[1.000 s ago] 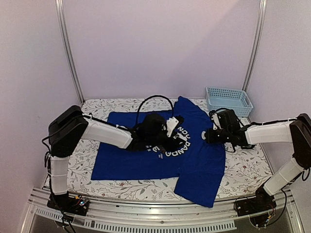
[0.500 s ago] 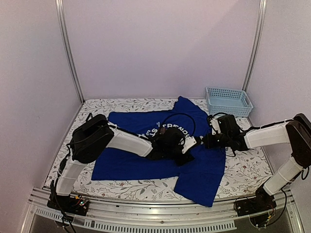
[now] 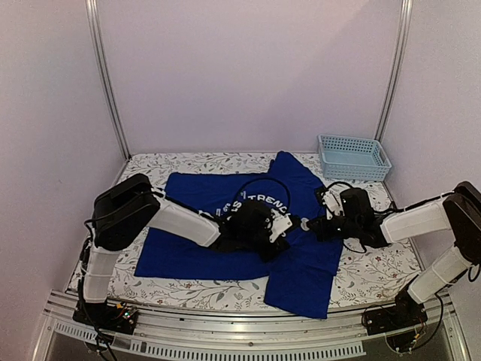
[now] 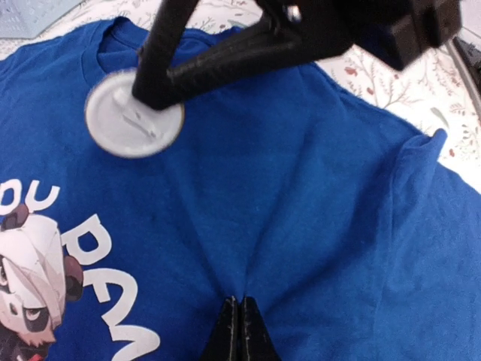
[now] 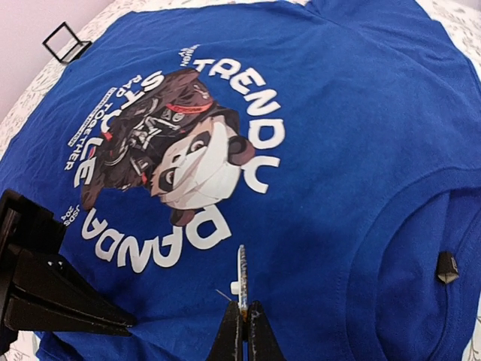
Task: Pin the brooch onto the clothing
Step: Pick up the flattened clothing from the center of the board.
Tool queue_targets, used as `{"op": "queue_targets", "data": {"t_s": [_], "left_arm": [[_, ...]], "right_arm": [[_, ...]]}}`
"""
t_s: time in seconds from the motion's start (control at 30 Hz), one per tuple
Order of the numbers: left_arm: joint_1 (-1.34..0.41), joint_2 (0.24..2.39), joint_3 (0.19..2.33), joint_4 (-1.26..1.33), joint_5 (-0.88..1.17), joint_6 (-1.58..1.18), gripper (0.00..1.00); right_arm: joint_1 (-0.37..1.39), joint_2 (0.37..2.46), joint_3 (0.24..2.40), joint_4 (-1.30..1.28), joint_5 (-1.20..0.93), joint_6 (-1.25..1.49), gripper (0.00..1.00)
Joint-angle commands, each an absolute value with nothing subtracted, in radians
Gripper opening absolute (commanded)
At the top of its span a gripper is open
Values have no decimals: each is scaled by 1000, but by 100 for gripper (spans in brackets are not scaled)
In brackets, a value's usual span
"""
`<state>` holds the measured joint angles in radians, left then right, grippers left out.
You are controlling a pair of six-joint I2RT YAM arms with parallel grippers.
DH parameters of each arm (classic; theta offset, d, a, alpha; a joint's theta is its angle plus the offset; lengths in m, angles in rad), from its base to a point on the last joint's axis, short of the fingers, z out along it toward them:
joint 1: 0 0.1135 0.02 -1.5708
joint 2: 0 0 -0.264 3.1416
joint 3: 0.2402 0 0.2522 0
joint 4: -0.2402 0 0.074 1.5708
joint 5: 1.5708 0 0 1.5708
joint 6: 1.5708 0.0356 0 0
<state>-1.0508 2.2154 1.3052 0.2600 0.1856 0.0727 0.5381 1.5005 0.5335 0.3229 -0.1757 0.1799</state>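
Lying flat on the table, the royal-blue T-shirt runs lengthwise from side to side, hem to the left and collar to the right. Its round chest print shows a panda face ringed by white letters. The left claw is closed, pinching a small ridge of chest cloth, with creases fanning from its tips. Just right of it, the right claw is clamped on the rim of the brooch, a round silver disc held near the collar; whether it touches the cloth is unclear. A pale blue basket stands far right.
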Motion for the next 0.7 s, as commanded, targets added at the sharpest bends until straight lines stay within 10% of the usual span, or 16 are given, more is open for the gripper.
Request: {"op": "queue_targets", "data": {"t_s": [0.0, 0.67], "left_arm": [[-1038, 2140, 1280, 345, 280, 50, 0], [-1007, 2082, 1232, 355, 415, 48, 0]], "right_arm": [[630, 1472, 465, 498, -151, 42, 0], [865, 1490, 265, 923, 172, -311, 0]]}}
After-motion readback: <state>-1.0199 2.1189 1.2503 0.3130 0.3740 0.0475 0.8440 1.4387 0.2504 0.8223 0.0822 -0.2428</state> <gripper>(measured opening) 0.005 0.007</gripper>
